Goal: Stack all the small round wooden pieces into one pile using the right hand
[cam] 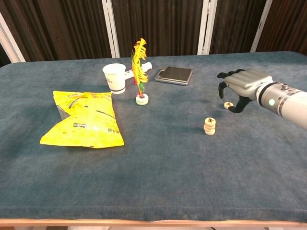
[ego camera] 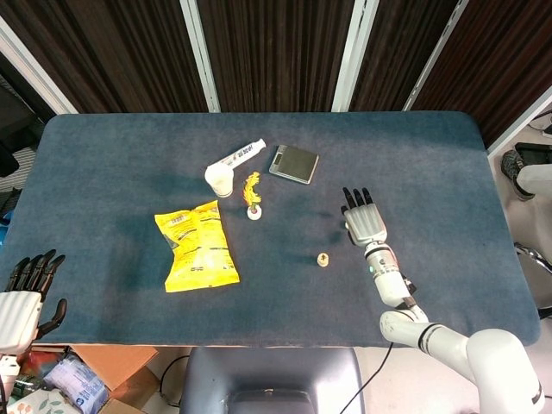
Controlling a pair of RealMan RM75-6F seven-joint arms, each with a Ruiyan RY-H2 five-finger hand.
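Wooden discs are what we look for first: a short pile of small round wooden pieces (cam: 209, 126) stands on the blue cloth table (cam: 158, 167), just right of centre in the chest view. From above the same pile (ego camera: 322, 258) shows as a single pale dot. One loose wooden piece (cam: 229, 105) lies flat on the cloth at about 1 o'clock from the pile, near it but apart.

We see the right hand (cam: 238, 86) arched over that loose piece, palm down, its dark fingers (cam: 222, 89) curled toward the cloth with gaps between them. They hold nothing, and we cannot tell whether any fingertip touches the piece. In the head view the hand (ego camera: 364, 223) hides the piece.

Our left hand (ego camera: 24, 293) hangs off the near left corner of the table, its fingers apart and empty.

At 10 o'clock from the pile stands a feather shuttlecock (cam: 139, 76) on its white base, with a white paper cup (cam: 115, 78) beside it, a tube (ego camera: 239, 155) behind the cup and a grey scale (cam: 174, 74). A yellow snack bag (cam: 85, 118) lies flat at 9 o'clock, well apart.
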